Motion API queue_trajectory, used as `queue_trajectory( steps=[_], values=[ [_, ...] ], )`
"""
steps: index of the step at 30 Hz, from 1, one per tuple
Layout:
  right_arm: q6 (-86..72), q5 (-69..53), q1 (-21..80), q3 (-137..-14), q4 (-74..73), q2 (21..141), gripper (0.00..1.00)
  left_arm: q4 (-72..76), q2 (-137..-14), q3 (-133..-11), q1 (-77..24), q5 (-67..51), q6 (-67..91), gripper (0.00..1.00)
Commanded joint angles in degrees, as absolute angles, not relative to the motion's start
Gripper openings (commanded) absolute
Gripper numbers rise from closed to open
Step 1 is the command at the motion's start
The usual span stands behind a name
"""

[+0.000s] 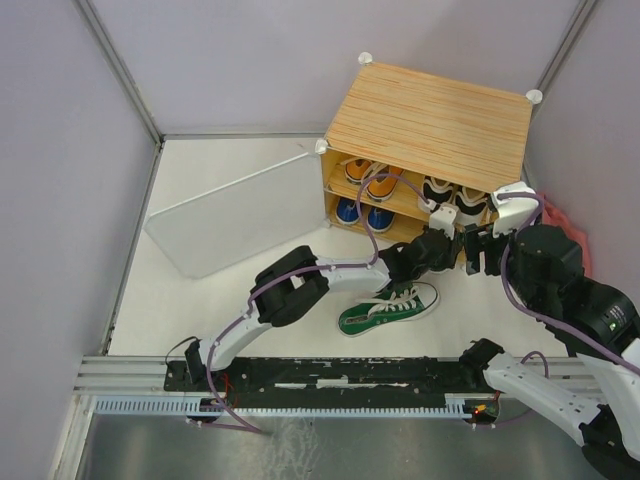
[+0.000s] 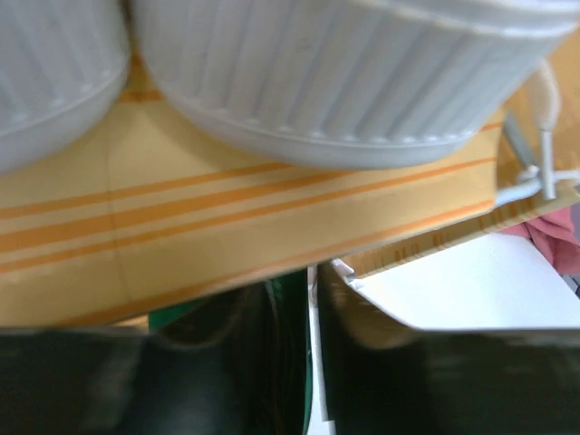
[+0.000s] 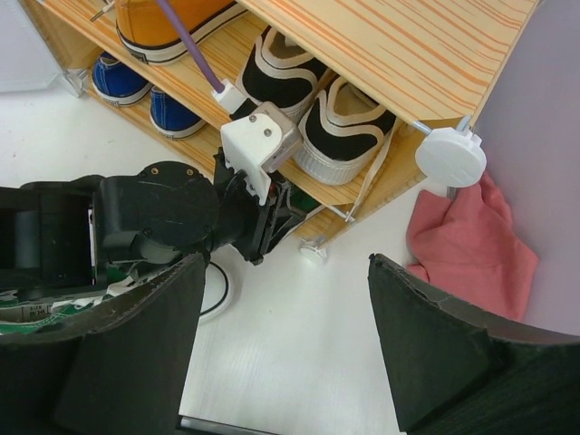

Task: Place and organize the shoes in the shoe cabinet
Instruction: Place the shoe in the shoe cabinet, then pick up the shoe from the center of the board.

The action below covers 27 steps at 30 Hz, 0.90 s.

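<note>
Left gripper [image 2: 308,294] reaches into the cabinet's [image 1: 430,125] lower right compartment, fingers [image 2: 227,362] nearly together on a green strip [image 2: 297,362] — grip cannot be confirmed. Right gripper [image 3: 285,308] wide apart, empty. Seat shoes toe outward. One green shoe [image 1: 388,308] lies on the white surface [image 1: 170,310] before the cabinet — far right corner, pale walls close.

Nothing here can be read: no lettering, brand mark, number or sign shows legibly on the green canvas lace-up sneaker [image 1: 388,308] or on the striped bamboo-grain wooden shoe cabinet [image 1: 430,115], or anywhere else around them.
</note>
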<state>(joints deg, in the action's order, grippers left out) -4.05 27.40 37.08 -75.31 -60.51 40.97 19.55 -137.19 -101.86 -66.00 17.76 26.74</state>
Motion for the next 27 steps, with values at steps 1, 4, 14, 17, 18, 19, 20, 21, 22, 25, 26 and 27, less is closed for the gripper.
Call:
queue_trajectory(
  steps=[1, 4, 14, 17, 18, 19, 20, 21, 22, 25, 26, 27],
  values=[
    [-3.6, 29.2, 37.2, -75.4, -59.6, 40.3, 0.81, 25.9, -136.1, -103.8, -64.8, 18.0, 29.8, 0.46],
    [-3.7, 28.6, 37.3, -75.1, -59.2, 40.3, 0.81, 26.9, -134.3, -99.9, -64.8, 17.3, 29.2, 0.71],
    [-3.6, 27.9, 37.2, -74.8, -58.6, 41.1, 0.81, 26.5, -118.9, -81.8, -65.5, 15.8, 18.3, 0.99],
    [-3.6, 27.9, 37.3, -74.6, -58.3, 41.1, 0.81, 25.2, -111.0, -72.9, -65.5, 14.4, 14.0, 0.99],
    [-3.6, 27.7, 37.2, -74.6, -58.1, 41.1, 0.81, 24.5, -108.4, -70.0, -65.5, 13.4, 12.7, 0.99],
    [-3.7, 27.4, 37.2, -74.6, -58.0, 41.1, 0.81, 23.3, -105.4, -67.2, -65.5, 12.2, 11.5, 1.0],
    [-3.7, 27.1, 37.3, -74.5, -57.9, 41.1, 0.81, 22.0, -102.5, -64.1, -65.5, 10.7, 10.4, 0.98],
    [-3.8, 27.0, 37.2, -74.3, -57.9, 41.1, 0.8, 21.1, -99.6, -61.4, -65.5, 8.8, 9.9, 0.97],
    [-3.9, 27.0, 37.2, -74.0, -57.8, 41.1, 0.8, 20.7, -96.5, -57.9, -65.5, 6.4, 9.4, 0.97],
    [-3.9, 27.2, 37.2, -72.9, -57.4, 40.9, 0.8, 18.3, -88.1, -48.9, -66.3, 3.2, 9.9, 0.97],
    [-3.9, 27.3, 37.2, -72.7, -57.3, 41.0, 0.8, 16.5, -85.4, -46.7, -66.8, 3.9, 10.2, 0.97],
    [-3.9, 27.2, 37.2, -72.6, -57.3, 41.1, 0.81, 14.7, -83.0, -44.6, -67.4, 4.9, 10.2, 0.98]
  ],
)
